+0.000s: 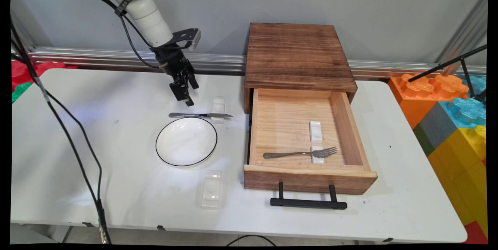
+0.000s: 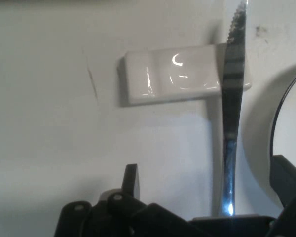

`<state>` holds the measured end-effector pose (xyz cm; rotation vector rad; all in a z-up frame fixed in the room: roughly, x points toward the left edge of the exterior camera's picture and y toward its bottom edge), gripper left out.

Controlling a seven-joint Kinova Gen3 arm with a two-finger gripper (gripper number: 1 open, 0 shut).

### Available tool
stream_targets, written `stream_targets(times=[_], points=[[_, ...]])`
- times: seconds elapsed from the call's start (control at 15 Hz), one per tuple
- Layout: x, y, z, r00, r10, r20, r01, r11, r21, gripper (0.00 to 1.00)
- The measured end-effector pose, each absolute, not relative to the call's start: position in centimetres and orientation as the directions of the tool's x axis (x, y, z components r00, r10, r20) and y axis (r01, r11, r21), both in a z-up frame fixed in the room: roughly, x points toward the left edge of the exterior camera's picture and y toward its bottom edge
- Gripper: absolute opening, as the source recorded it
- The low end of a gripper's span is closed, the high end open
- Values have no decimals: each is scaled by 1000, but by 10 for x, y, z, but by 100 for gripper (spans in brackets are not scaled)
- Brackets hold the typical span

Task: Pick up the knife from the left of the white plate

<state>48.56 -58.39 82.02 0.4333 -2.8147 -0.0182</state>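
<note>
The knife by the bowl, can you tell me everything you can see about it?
The knife is shiny silver metal, with a long handle and a toothed blade. It lies flat on the white table, just behind the black-rimmed white bowl. Its blade end rests across a small white ceramic rest. The gripper hangs just above its handle, not touching it.

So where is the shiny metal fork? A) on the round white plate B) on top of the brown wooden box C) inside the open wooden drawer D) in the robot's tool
C: the shiny metal fork lies inside the open wooden drawer, with its prongs resting on a small white ceramic rest.
</note>
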Motion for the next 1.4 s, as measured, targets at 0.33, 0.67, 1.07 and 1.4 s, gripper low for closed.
stream_targets(times=[0.33, 0.67, 1.07, 1.4], points=[[481, -591, 808, -921, -289, 262, -280, 957, 72, 100], [475, -594, 793, -925, -285, 252, -274, 958, 81, 100], [470, -594, 779, -926, -283, 251, -274, 959, 70, 100], [467, -593, 772, -927, -277, 251, -271, 961, 60, 100]])
